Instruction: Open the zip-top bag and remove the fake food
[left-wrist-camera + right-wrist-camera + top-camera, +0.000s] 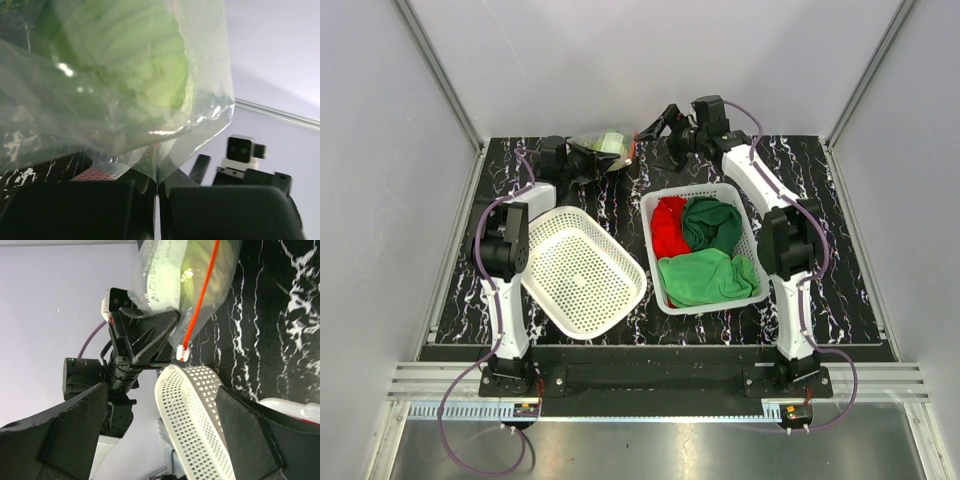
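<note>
left arm (505, 240): reaching back | left gripper (588, 160): squeezed tight on zip-top bag (610, 145) | right arm (775, 215): reaching back | right gripper (658, 122): spread wide
</note>
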Robot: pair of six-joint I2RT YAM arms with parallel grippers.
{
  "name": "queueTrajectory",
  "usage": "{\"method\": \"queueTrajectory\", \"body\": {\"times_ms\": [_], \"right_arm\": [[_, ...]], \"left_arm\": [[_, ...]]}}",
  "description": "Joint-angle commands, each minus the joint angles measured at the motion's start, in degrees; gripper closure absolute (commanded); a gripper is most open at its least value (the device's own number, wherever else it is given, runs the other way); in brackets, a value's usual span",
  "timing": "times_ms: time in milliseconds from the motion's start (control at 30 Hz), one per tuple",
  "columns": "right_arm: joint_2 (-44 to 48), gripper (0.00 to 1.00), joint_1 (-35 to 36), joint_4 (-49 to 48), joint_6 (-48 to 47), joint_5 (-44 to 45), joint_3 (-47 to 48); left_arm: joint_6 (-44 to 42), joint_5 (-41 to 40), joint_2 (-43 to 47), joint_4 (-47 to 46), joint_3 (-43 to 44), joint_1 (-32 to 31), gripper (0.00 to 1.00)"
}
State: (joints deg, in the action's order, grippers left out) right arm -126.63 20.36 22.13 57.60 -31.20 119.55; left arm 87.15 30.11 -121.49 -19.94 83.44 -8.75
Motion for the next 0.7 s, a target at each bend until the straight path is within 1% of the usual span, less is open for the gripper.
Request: {"method": "queueTrajectory", "body": {"times_ms": [0,67,133,200,233,333,367,400,467,600,667], "right_arm": [[-1.78,0.04,0.82,-2.00,8.74,-2.46,2.89],[-3.09,0.07,1.00,-2.27,11.03,-3.51,3.32],[-4.58,0.10,1.00,-2.18,11.21,-4.48,4.46],[-5.55,0.14,1.08,-2.00,11.57,-5.44,5.78],[-7.04,0.20,1.00,-2.09,12.00,-7.10,7.26],[-10.21,0.23,1.00,-1.39,12.97,-9.57,10.60],[-10.91,0.29,1.00,-1.30,12.97,-10.19,11.66],[-12.66,0.33,1.00,-1.13,12.89,-10.80,12.72],[-14.08,0.33,1.00,0.01,12.62,-11.86,15.62],[-14.70,0.33,1.00,0.81,12.27,-11.25,16.51],[-14.70,0.36,1.09,0.98,12.53,-11.16,16.86]], "left_arm": [[2.84,3.55,4.16,-5.54,2.08,0.14,1.00],[2.41,3.64,4.16,-5.19,2.43,0.14,1.00],[1.62,4.08,4.24,-3.26,2.78,0.14,1.00],[1.35,4.60,4.16,-3.08,2.87,0.23,1.00],[0.92,4.96,4.07,-2.56,3.13,0.23,1.00],[-1.71,6.36,3.81,1.65,5.15,0.40,1.00],[-2.25,6.63,3.89,2.79,5.59,0.49,1.00],[-2.77,6.89,4.07,4.72,6.03,0.49,1.00],[-3.39,7.16,4.33,5.61,6.04,0.67,1.00],[-3.75,7.68,4.16,5.88,6.03,0.76,1.00],[-3.75,7.60,4.16,5.71,6.03,0.76,1.00]]}}
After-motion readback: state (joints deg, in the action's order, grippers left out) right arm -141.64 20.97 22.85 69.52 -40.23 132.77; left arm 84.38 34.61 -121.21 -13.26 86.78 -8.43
